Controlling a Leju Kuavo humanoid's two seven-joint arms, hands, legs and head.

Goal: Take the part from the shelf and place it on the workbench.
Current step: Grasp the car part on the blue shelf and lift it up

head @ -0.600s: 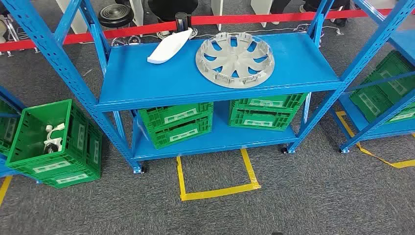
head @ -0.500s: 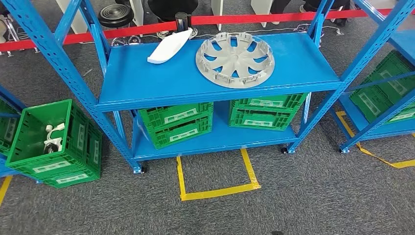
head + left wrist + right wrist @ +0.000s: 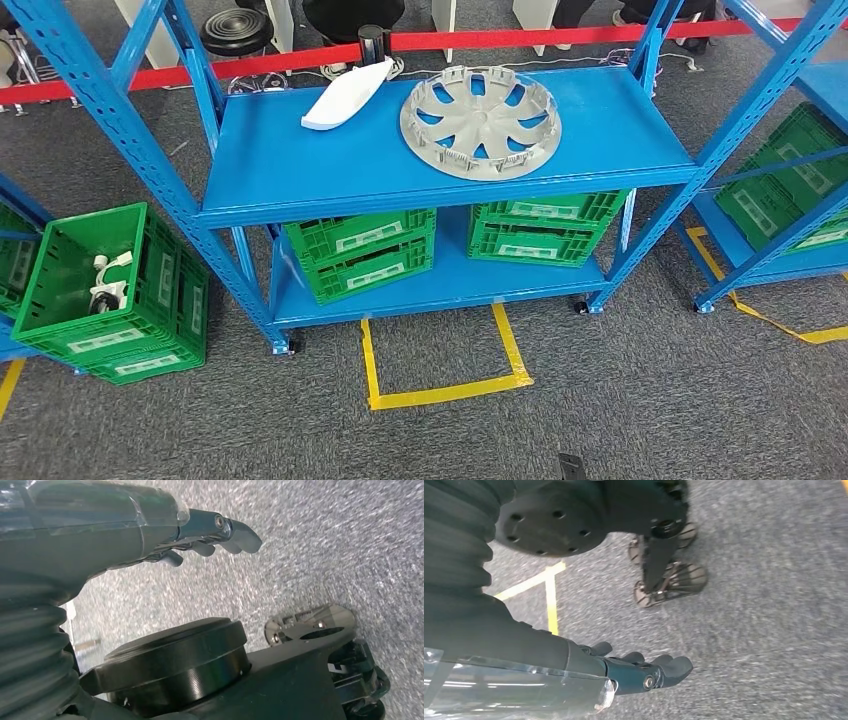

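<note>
Two parts lie on the blue shelf [image 3: 300,170]: a grey wheel cover [image 3: 480,120], and beside it a white part [image 3: 347,93]. Left hand [image 3: 210,535] and right hand [image 3: 644,672] hang above grey carpet [image 3: 650,400], fingers loosely spread, holding nothing.

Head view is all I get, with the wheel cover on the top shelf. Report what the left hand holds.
Observer: Nothing. The left hand is empty, fingers stretched out over grey carpet.
Operator: Now the right hand.
Observer: The right hand is empty too, fingers extended above the carpet.
Operator: Give me a floor landmark near it.
Observer: Yellow tape forms a corner on the carpet in the right wrist view.
</note>
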